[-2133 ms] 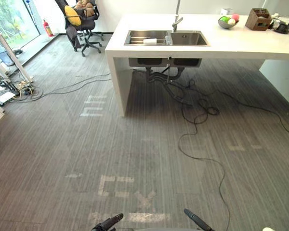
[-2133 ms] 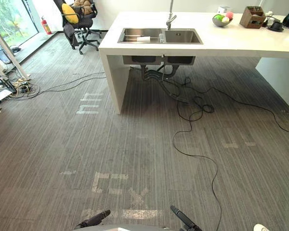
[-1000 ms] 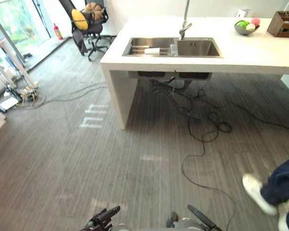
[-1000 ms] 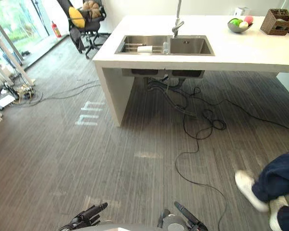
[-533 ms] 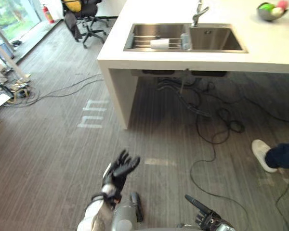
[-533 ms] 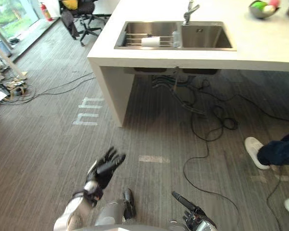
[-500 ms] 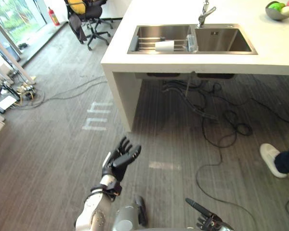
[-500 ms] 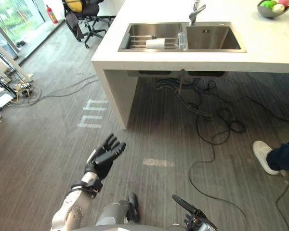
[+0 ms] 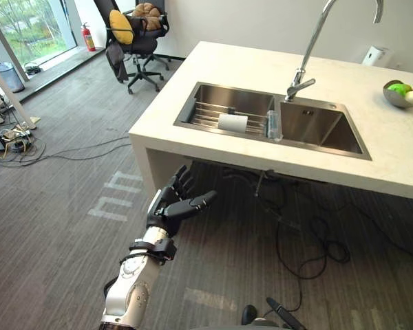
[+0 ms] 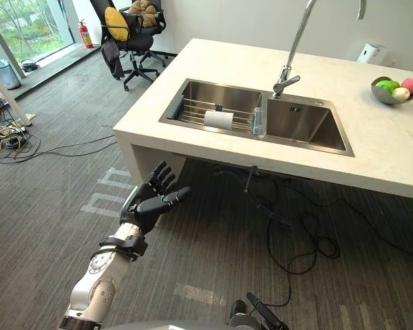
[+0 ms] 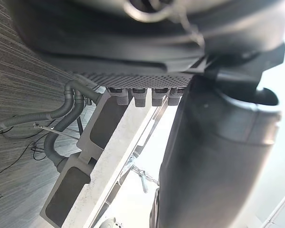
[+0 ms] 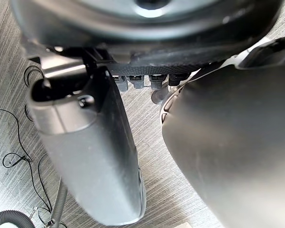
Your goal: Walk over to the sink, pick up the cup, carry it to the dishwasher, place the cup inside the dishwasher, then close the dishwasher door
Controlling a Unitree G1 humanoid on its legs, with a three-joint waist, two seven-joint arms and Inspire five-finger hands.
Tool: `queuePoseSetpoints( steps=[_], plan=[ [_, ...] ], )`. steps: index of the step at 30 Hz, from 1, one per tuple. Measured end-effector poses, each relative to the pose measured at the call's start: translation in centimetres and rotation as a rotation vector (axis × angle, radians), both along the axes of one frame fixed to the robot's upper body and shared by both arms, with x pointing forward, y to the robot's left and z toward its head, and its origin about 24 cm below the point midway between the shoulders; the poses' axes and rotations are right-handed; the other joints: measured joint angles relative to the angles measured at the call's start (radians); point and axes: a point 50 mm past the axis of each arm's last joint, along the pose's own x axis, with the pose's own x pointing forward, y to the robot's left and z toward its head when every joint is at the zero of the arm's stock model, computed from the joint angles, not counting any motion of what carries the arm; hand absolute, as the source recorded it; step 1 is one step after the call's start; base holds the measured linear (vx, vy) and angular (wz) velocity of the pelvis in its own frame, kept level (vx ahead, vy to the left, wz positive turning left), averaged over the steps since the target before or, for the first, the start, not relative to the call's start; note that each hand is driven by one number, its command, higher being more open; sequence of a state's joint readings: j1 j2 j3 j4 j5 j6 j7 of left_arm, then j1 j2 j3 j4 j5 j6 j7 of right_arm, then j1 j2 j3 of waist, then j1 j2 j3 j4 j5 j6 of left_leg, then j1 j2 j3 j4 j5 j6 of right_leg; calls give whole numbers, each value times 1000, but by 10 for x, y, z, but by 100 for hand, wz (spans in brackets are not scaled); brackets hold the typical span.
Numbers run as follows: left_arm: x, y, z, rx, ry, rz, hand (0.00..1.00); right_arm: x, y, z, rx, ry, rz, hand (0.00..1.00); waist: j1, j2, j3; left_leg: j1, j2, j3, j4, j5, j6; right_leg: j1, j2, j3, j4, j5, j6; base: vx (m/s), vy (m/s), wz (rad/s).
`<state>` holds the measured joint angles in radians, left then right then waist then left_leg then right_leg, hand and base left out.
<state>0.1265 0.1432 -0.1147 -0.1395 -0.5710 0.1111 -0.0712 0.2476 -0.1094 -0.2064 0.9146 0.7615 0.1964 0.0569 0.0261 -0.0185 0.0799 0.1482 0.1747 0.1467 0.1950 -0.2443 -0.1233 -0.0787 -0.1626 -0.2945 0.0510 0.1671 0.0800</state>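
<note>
Left eye view: the cup (image 9: pixel 233 122) lies on its side in the sink (image 9: pixel 234 98), maybe left to dry. No words to read. Right eye view: the left hand (image 10: pixel 148 206) is spread wide, holding nothing, maybe ready to reach. Right wrist view: the right hand (image 12: pixel 90 147), open or not, I cannot tell.

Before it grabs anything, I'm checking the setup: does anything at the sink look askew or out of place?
The cup lies on its side on the wire rack in the left basin of the sink, not upright. Nothing else there looks spilled or damaged.
</note>
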Motion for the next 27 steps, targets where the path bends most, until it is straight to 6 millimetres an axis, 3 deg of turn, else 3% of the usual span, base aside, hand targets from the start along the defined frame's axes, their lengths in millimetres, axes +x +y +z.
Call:
queuePoseSetpoints(
  steps=[4,11,14,15,16,17,18,19,20,21,22,24,25,26,27],
  plan=[
    [0,-2,1,-7,-3,-1,100,-3,0,0,1,6,-3,100,-4,0,-2,0,1,3,0,-2,0,-1,2,2,0,0,0,0,0,-1],
    [2,-5,17,-16,-86,2,100,-15,-1,0,1,-31,65,100,-47,16,-54,32,6,32,-79,5,6,-26,11,14,21,-26,9,40,-5,-7],
    [4,-7,40,-35,-208,17,100,-29,-5,0,0,-34,82,100,-71,57,-91,48,51,31,-114,1,4,-63,32,-14,120,-112,-5,155,-46,8],
    [5,-5,51,-43,-269,32,100,-34,-4,-1,8,-29,101,100,-69,58,-97,19,63,40,-15,-4,10,-57,39,-32,143,-155,-7,246,-80,14],
    [7,-2,58,-53,-299,56,100,-39,-2,-2,18,-2,107,100,-69,61,-94,-100,99,43,260,-13,47,-23,43,-45,126,-166,-19,249,-109,14],
    [7,-1,61,-58,-310,71,100,-41,-4,-2,13,1,107,100,-69,71,-87,-150,124,41,385,8,79,4,53,-50,110,-167,-20,240,-171,6],
    [6,2,65,-68,-331,102,100,-41,-12,-1,-6,3,115,100,-63,102,-67,-211,170,28,555,73,131,57,83,-52,88,-171,-21,270,-195,-9],
    [6,7,67,-77,-345,140,100,-42,-21,1,-24,11,125,100,-61,130,-53,-246,215,16,679,184,128,115,110,-49,65,-191,-35,377,-200,-11],
    [6,14,67,-72,-346,171,100,-41,-24,1,-30,15,128,100,-59,123,-46,-284,241,6,768,322,123,166,113,-43,41,-209,-50,351,-147,-10],
    [7,15,66,-76,-343,177,100,-39,-24,1,-30,16,125,100,-53,125,-44,-317,242,8,819,270,102,193,109,-40,31,-213,-48,417,-171,-11],
    [6,13,66,-96,-346,157,100,-33,-28,2,-38,10,125,100,-42,124,-42,-357,232,46,819,159,98,219,100,-35,11,-217,-53,325,-139,-14],
    [6,12,66,-133,-355,122,100,-22,-30,2,-34,-15,115,100,-34,116,-37,-383,190,105,715,77,77,246,81,-31,-14,-218,-55,260,-76,-18],
    [5,11,66,-143,-361,107,100,-12,-31,3,-33,-36,122,100,-29,112,-33,-383,139,148,565,57,65,258,64,-27,-24,-218,-55,238,-1,-32],
    [5,10,67,-143,-366,101,100,-1,-31,4,-35,-63,151,100,-25,111,-33,-366,68,165,360,68,58,262,46,-16,-31,-220,-52,228,16,-34],
    [4,10,69,-144,-373,100,100,3,-31,4,-32,-74,161,100,-24,112,-32,-359,33,164,248,97,53,262,40,-15,-32,-227,-43,215,55,-29]
  ],
)
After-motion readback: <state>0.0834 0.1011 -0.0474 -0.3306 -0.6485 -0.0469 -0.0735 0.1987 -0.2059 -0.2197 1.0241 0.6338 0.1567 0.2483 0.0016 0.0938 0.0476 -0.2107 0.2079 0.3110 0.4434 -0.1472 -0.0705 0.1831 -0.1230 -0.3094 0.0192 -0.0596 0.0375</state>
